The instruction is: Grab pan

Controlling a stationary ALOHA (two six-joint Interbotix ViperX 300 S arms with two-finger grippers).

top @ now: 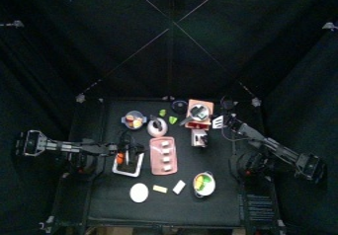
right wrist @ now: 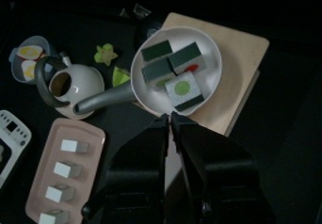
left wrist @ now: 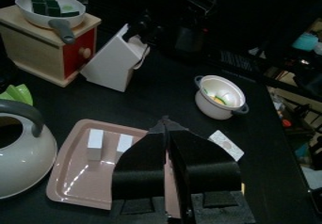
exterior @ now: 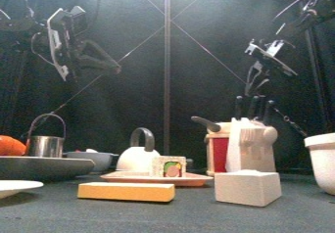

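Observation:
The pan (right wrist: 183,63) is white inside with a grey handle (right wrist: 107,96) and holds green and white blocks. It sits on a beige-topped wooden box (right wrist: 246,54) at the back of the table. My right gripper (right wrist: 172,126) hangs just above the pan's near rim, nearly shut, with nothing between its fingers. The top view shows this gripper (top: 218,127) right beside the pan (top: 199,111). My left gripper (left wrist: 170,126) hovers nearly shut beside a pink tray (left wrist: 70,181), away from the pan (left wrist: 51,4).
A white kettle (right wrist: 70,80) stands close to the pan's handle. A white knife block (left wrist: 120,58) stands beside the box. A small white pot (left wrist: 220,96) and a plate (top: 140,191) lie nearer the front.

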